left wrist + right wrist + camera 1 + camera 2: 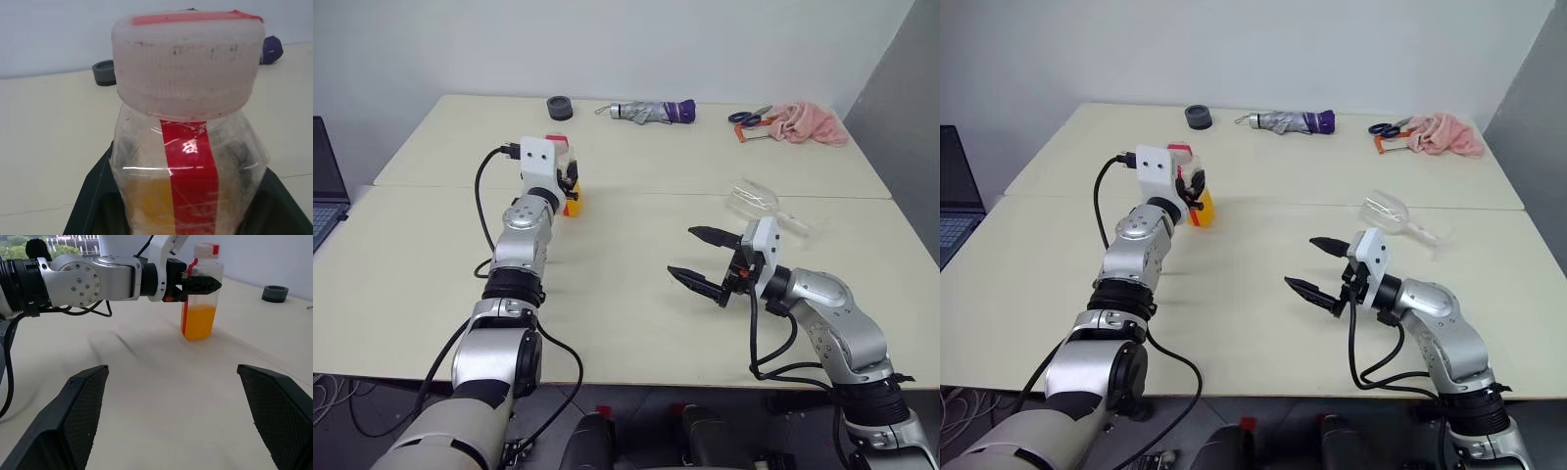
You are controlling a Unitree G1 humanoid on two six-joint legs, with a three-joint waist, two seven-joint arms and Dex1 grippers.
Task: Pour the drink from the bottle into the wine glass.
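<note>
Bottle (200, 291) stands upright on the pale table (626, 284), out on our left side near the seam between the two tabletops, and our left gripper (200, 284) is clamped on its upper part, just below the cap (188, 61). From the right wrist we see the black fingers (203, 284) pressed against the clear plastic above the level of the drink (198, 322), which fills roughly the lower half. From the left wrist we see the white cap with its red top and the red label strip running down the front.

Our right gripper (705, 259) hangs over the table on the right, well apart from the bottle, its two fingers spread wide with nothing between them.

The wine glass (1393, 212) lies on its side on the table just beyond the right gripper, not touching it.

Along the far edge of the table we see a dark round object (560, 108), a folded umbrella (651, 113), scissors (749, 116) and a pink cloth (808, 122). A laptop (328, 186) sits at the left edge
</note>
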